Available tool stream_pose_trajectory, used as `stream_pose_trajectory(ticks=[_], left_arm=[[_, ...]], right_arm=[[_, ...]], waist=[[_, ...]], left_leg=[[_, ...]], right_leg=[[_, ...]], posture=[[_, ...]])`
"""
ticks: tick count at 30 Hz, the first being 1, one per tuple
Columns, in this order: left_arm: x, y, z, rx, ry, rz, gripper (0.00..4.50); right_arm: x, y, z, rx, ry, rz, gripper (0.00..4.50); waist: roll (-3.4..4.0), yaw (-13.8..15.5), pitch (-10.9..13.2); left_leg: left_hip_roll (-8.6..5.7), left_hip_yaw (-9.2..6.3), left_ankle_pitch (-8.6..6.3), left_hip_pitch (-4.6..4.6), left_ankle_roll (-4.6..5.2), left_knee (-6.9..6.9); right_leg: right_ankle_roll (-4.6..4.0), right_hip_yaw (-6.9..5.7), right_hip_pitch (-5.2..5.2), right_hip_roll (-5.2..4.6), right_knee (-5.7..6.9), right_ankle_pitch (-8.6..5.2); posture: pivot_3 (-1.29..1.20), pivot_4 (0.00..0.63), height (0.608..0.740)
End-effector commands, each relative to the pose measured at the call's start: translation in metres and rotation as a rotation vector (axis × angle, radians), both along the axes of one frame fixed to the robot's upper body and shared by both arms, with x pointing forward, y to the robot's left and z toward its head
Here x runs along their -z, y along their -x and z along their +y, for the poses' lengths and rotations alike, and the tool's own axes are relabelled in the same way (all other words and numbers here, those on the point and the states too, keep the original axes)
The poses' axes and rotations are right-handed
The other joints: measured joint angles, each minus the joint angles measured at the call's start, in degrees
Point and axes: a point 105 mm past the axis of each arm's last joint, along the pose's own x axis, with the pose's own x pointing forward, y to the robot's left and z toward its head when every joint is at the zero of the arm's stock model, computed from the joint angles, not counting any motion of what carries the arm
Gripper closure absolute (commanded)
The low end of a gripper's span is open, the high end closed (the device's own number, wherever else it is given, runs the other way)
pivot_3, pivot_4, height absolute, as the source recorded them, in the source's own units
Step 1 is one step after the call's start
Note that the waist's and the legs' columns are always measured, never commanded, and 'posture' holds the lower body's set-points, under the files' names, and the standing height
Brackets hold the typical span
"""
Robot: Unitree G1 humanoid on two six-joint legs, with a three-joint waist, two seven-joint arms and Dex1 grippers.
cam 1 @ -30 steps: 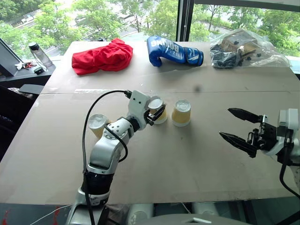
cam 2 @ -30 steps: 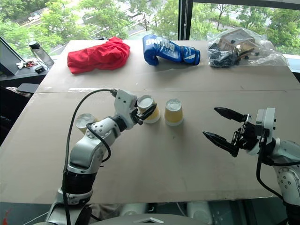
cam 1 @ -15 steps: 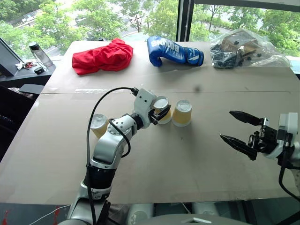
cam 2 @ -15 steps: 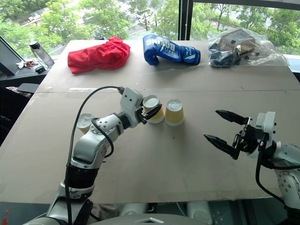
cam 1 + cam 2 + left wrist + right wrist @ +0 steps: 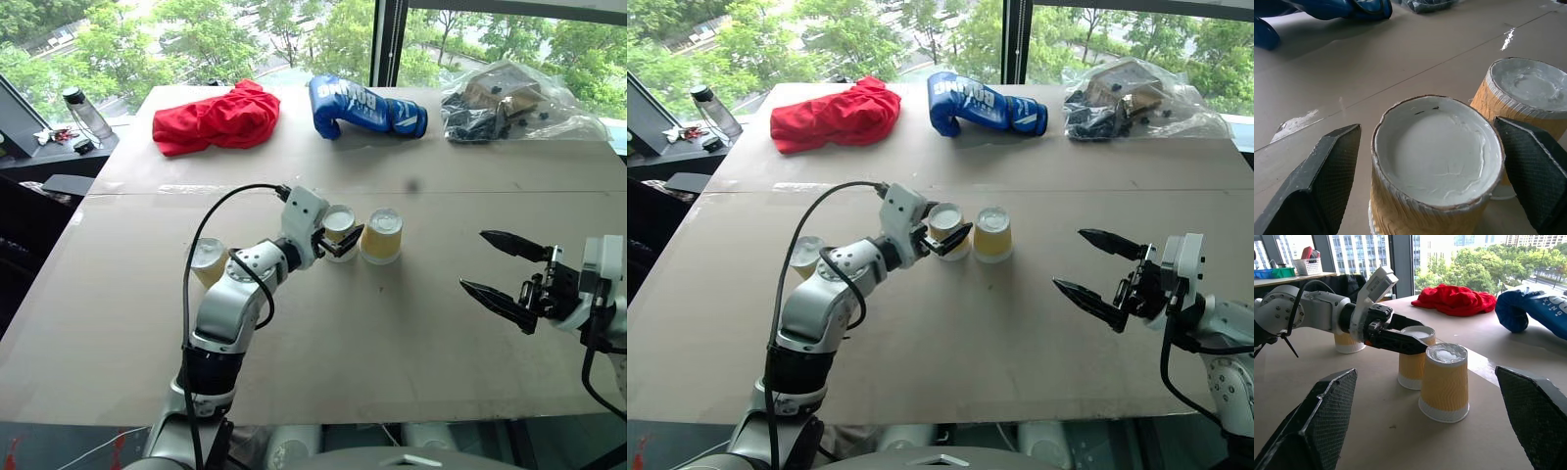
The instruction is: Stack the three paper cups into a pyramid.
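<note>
Fig.: base row of the pyramid being laid on the bare cardboard-brown worktop [image 5: 392, 333]. Two small tapered paper cups w/ yellow-tan ribbed sides stand upside down, white bases up, side by side near worktop centre: the left-hand centre cup [image 5: 339, 233] and the right-hand centre cup [image 5: 380, 236], just beside each other, so a third can sit across both bases. Third like cup [image 5: 207, 262], also inverted, waits well apart to the left, partly behind the left arm; judged the next pick.

Left claw [image 5: 345, 241]: jaws spread wide, one on each side of the left-hand centre cup; a gap shows betw. each finger [image 5: 1327, 178] and the cup wall in the left wrist view, so nothing is gripped. Cup rests on the worktop by itself.

Right claw [image 5: 502, 273]: jaws wide apart, empty, hovering over bare worktop well right of the cups
</note>
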Motion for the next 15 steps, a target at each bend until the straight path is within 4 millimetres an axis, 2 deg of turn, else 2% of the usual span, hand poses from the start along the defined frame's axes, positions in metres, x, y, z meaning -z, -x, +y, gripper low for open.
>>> stream_pose_trajectory(ticks=[1,5,8,10,15], left_arm=[[-0.026,0.01,0.006,0.003,0.023,-0.102,0.08],[-0.045,0.021,0.012,0.0,0.065,-0.165,0.08],[-0.063,0.038,0.016,0.027,0.113,-0.232,0.08],[-0.07,0.05,0.028,-0.004,0.137,-0.278,0.08],[-0.07,0.075,0.068,-0.275,0.164,-0.335,0.08]], right_arm=[[-0.013,0.003,-0.001,-0.011,0.004,-0.056,0.0],[-0.014,0.002,0.0,-0.024,0.004,-0.052,0.0],[-0.016,0.001,0.001,-0.043,-0.003,-0.052,0.0],[-0.018,-0.002,0.004,-0.065,-0.011,-0.054,0.0],[-0.025,-0.009,0.018,-0.139,-0.05,-0.063,0.0]], waist=[[0.0,0.0,0.0],[0.0,0.1,0.0],[0.0,0.1,0.0],[0.0,-0.08,0.0],[0.01,-0.61,-0.01]], left_leg=[[0.0,0.0,0.01,0.0,-0.02,0.0],[0.02,-0.01,0.01,0.0,-0.02,0.0],[0.02,0.0,0.01,0.01,-0.02,0.02],[0.02,0.01,0.01,0.01,-0.02,0.02],[0.06,-0.02,-0.03,0.04,0.05,0.0]], right_leg=[[0.0,0.01,0.0,0.0,0.0,0.0],[0.0,0.0,0.0,0.0,0.0,0.0],[0.0,0.01,0.03,-0.01,0.0,0.0],[0.0,0.01,0.04,-0.02,-0.01,0.0],[0.0,0.02,0.05,-0.02,0.0,0.0]], posture=[[0.0,0.15,0.74],[0.0,0.15,0.74],[0.0,0.15,0.74],[0.0,0.15,0.74],[0.0,0.15,0.74]])
